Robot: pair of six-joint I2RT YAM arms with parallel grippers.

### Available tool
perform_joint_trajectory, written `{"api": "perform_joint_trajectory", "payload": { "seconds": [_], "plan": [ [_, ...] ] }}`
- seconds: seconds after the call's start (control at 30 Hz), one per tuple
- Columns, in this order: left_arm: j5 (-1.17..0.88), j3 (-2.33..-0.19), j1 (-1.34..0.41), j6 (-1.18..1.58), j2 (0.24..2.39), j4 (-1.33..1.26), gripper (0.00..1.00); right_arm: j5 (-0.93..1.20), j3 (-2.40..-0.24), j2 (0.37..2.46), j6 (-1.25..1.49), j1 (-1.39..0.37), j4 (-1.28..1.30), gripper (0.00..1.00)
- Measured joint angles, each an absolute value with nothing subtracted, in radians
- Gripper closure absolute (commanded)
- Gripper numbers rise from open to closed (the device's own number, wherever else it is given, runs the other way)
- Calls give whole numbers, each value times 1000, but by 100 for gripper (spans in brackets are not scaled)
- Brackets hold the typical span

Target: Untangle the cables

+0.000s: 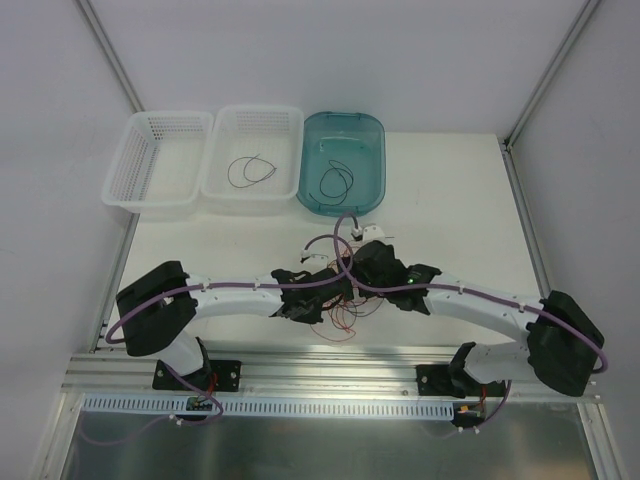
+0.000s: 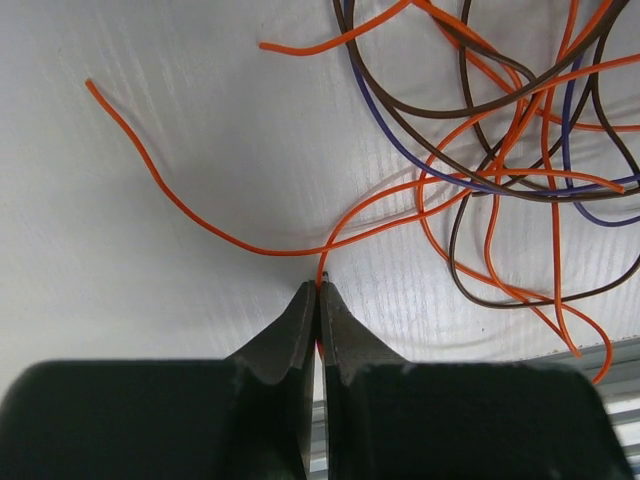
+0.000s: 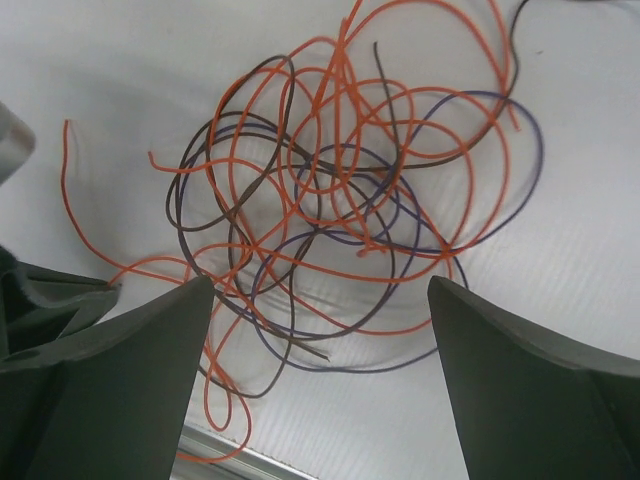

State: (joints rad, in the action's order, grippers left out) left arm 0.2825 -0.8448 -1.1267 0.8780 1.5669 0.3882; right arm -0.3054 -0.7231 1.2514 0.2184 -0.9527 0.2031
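White counter (image 2: 120, 300) below, my left claw (image 2: 318, 288) pinches an orange wire (image 2: 230, 241) beside the tangle (image 3: 330, 210); I'd pull outward slowly, right claw (image 3: 320, 285) spread.

A white table (image 1: 450, 200) is enclosed by plain white walls (image 1: 330, 50), joined by grey metal posts (image 1: 108, 50); even light is cast.
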Motion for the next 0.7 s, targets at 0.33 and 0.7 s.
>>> {"api": "perform_joint_trajectory", "payload": {
  "seconds": [0.33, 0.7],
  "plan": [
    [338, -811, -1124, 890, 1512, 432, 100, -219, -808, 1538, 255, -946, 173, 52],
    [390, -764, -1077, 870, 1392, 407, 100, -251, -785, 1501, 273, -888, 226, 100]
  ]
}}
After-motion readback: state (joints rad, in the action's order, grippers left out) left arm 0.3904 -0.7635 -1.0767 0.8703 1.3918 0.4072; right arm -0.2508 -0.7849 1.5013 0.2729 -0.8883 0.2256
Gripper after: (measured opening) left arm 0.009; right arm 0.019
